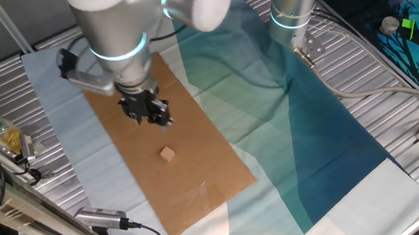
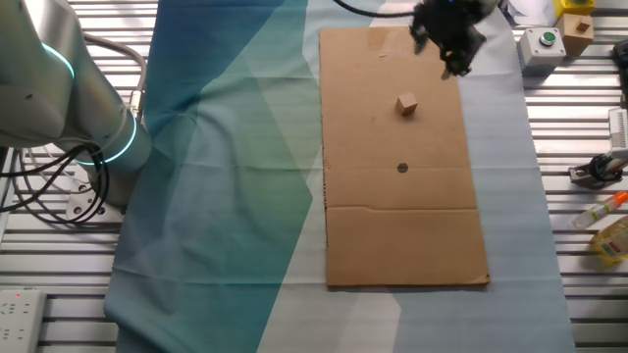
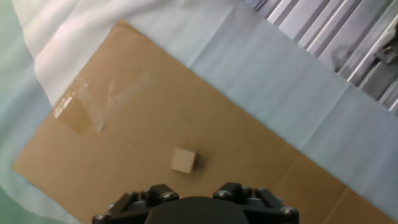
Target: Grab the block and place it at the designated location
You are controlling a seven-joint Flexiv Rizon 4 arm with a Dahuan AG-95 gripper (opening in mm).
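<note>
On the flat brown cardboard sheet, the gripper hangs above and apart from the small light-tan wooden cube, its fingers a little under half open, so a misjudged descent could knock it farther from the small black dot.

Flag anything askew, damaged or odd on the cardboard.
Nothing serious. The block sits flat on the cardboard, apart from the dot. The hand view shows a patch of clear tape near one corner of the sheet. Nothing spilled.
</note>
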